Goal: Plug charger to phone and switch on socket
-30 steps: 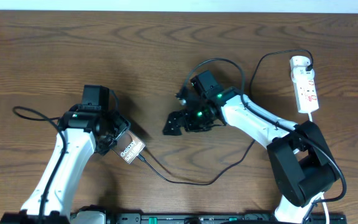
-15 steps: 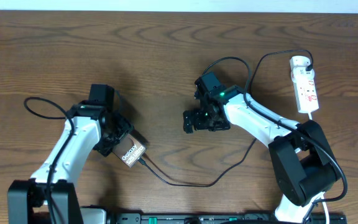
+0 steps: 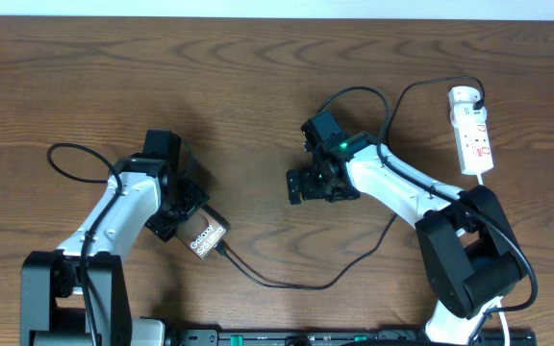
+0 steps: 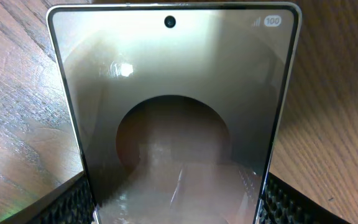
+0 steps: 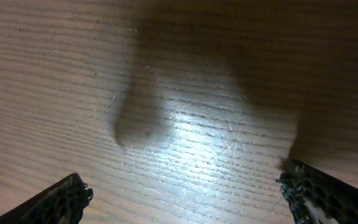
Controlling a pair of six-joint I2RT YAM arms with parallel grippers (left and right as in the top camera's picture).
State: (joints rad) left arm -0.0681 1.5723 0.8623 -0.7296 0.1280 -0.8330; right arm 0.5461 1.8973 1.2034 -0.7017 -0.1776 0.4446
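Note:
The phone (image 3: 207, 234) lies tilted left of centre, its "Galaxy" lettering facing up. My left gripper (image 3: 177, 215) is shut on its two long edges. In the left wrist view the phone (image 4: 173, 93) fills the frame, between the pads (image 4: 73, 204) of that gripper (image 4: 176, 208). The charger (image 3: 287, 284), a thin black cable, meets the phone's lower edge with its connector tip (image 3: 220, 247) and curves right under the right arm. The white socket (image 3: 471, 130) lies at the far right with a white plug (image 3: 476, 95) in its top end. My right gripper (image 3: 303, 185) (image 5: 188, 199) hangs open over bare wood.
The wooden table (image 3: 258, 77) runs to a pale edge at the back. The right arm's base (image 3: 465, 259) stands at the lower right, below the socket. A black rail (image 3: 306, 336) runs along the front edge. A loop of black arm cable (image 3: 65, 154) lies left of the left arm.
The right gripper has drawn back to the right, away from the phone, and stays open. The left arm has come down slightly with the phone still in its grip.

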